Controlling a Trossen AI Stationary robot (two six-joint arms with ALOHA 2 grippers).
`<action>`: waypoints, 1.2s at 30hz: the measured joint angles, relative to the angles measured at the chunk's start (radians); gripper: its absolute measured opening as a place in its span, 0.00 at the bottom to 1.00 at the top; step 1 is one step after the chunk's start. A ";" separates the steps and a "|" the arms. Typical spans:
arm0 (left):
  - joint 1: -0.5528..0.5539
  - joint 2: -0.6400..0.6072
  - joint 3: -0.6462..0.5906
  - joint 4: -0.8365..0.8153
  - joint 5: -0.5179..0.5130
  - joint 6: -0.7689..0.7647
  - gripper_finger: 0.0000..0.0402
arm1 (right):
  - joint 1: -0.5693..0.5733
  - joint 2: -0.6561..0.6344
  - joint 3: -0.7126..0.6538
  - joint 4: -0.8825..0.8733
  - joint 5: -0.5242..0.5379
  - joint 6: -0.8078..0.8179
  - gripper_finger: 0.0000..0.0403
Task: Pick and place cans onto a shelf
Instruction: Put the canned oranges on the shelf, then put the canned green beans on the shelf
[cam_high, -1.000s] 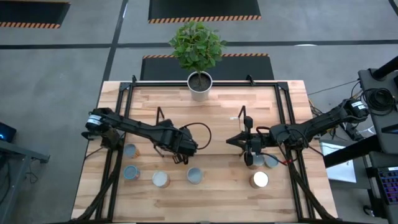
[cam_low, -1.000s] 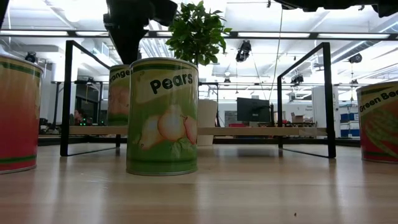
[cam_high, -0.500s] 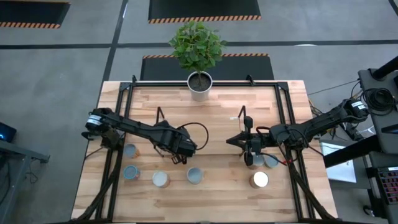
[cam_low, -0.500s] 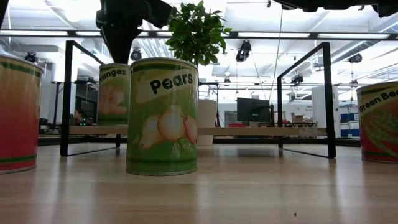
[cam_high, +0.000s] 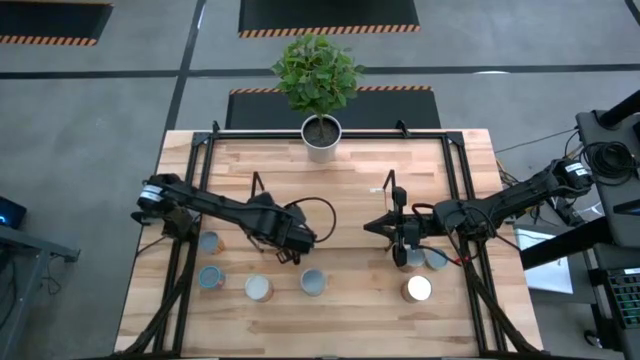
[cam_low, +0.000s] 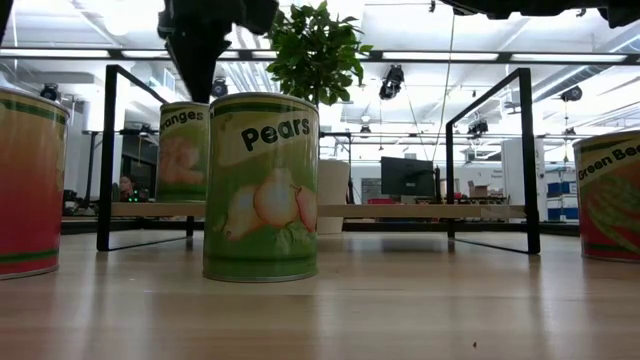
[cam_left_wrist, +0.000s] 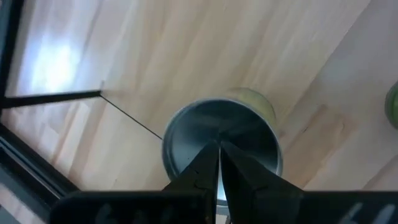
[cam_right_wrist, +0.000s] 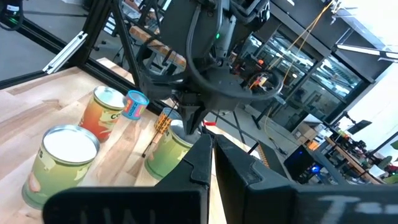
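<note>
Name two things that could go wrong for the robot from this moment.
1. The left claw hangs shut right above a can; lowering without opening would likely knock the lid instead of gripping.
2. The pears can and others stand close on the table; a sweeping arm might topple them before they reach the shelf.
</note>
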 joint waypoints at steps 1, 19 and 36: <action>-0.003 0.000 0.011 -0.002 -0.011 0.005 0.00 | 0.000 0.000 0.000 0.000 0.000 0.001 0.02; -0.257 -0.051 0.125 0.482 -0.288 0.690 0.00 | 0.001 -0.013 0.020 -0.014 0.079 0.114 0.02; -0.261 -0.318 -0.340 1.005 -0.256 0.867 0.00 | 0.152 -0.010 0.341 -0.729 0.073 0.563 0.02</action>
